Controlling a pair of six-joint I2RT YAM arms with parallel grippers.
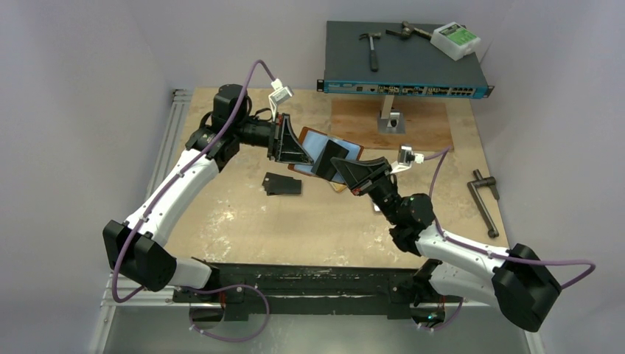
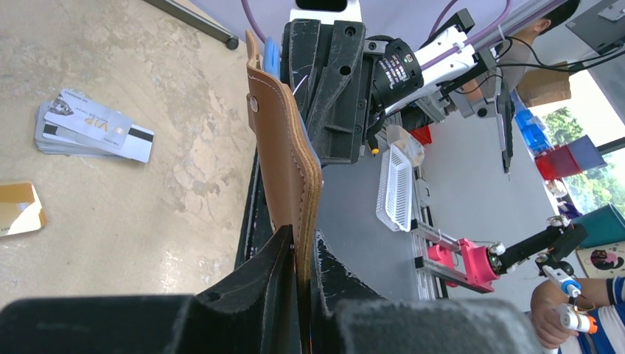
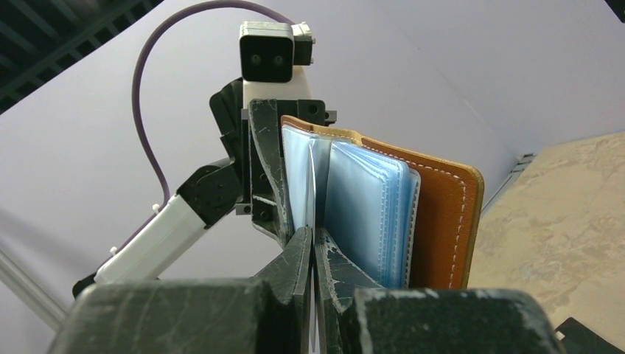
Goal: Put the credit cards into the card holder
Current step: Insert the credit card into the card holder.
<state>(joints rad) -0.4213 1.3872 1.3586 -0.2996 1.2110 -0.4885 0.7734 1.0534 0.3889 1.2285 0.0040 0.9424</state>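
We see the card holder [image 1: 318,140] opened out and held up between the two grippers over the middle of the table [image 1: 243,221], its light blue inside facing up in the top view. In the wrist views it stands on edge, with the brown leather cover on one side and the blue sleeves fanned out on the other. Its lower edge is well clear of the table.

The left gripper [image 2: 304,254] has its fingers clamped on the edge of the leather cover. The right gripper [image 3: 315,247] has its fingers pressed together on one thin card at the inside of the holder, opposite the left gripper.

A small pile of black cards [image 1: 284,184] lies flat on the table, just nearer than the card holder and a little to its left. In the left wrist view a stack of silvery white cards [image 2: 92,129] with a dark stripe lies on the table to the left of the cover, with a gold card [image 2: 18,210] near that stack.

Behind the card holder lies a wooden board [image 1: 420,125], and above that a network switch [image 1: 405,63] carrying a hammer [image 1: 371,48] and a white and green box [image 1: 457,38]. Well to the right of the card holder lies a metal crank tool [image 1: 484,203].
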